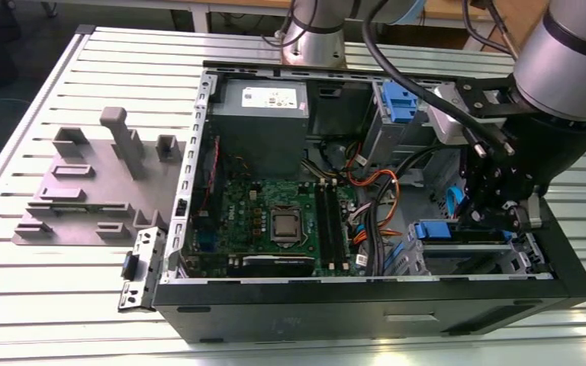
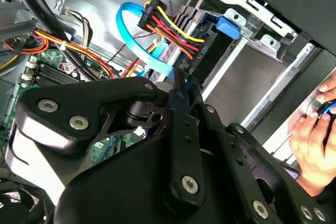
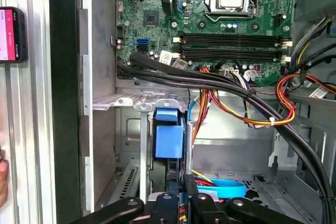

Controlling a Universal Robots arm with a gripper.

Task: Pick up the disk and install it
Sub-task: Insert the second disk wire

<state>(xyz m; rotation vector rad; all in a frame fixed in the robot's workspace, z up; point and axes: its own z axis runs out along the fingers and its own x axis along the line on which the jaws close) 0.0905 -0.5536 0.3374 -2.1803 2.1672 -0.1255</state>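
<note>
The jaws of the gripper [image 3: 179, 195] are clamped on the disk [image 3: 169, 139], which stands on edge in the drive bay at a corner of the open computer case [image 1: 375, 301]. It shows a blue plastic bracket [image 1: 436, 230] and a thin silver body. Coloured cables [image 2: 173, 30] plug in nearby. A person's hand [image 2: 314, 140] rests beside the case.

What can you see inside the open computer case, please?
Inside the case lie the green motherboard, a grey power supply, cables and blue drive brackets. The gripper reaches into the drive bay and covers what it holds.
</note>
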